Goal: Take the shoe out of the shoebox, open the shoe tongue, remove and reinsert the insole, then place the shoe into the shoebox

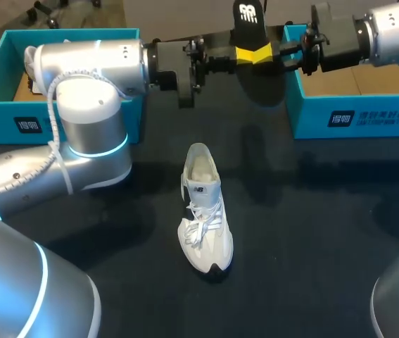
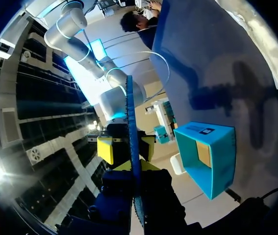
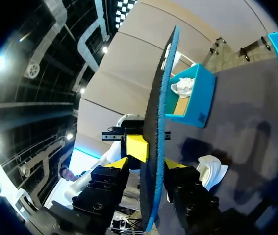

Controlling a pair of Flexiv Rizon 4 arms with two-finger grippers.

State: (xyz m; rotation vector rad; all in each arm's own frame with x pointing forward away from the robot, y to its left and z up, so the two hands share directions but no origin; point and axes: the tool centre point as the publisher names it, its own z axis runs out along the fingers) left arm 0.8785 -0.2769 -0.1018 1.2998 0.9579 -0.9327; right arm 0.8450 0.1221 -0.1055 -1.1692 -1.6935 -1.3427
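High over the table's far side a black insole (image 1: 248,17) with a blue edge stands upright, and both grippers meet at it. My left gripper (image 1: 244,55) is shut on it; in the left wrist view the insole (image 2: 129,112) runs edge-on between its fingers (image 2: 131,169). My right gripper (image 1: 264,53) comes from the opposite side and stands open, its yellow fingertips (image 2: 104,149) a little off either face of the insole (image 3: 161,88). The white shoe (image 1: 203,211) lies on the table's middle, toe towards me, with its laces loose.
A teal shoebox (image 1: 354,98) stands at the back right. A second teal box (image 1: 58,67) at the back left holds a white shoe (image 3: 183,87). My left arm's elbow (image 1: 90,134) bulks over the table's left side.
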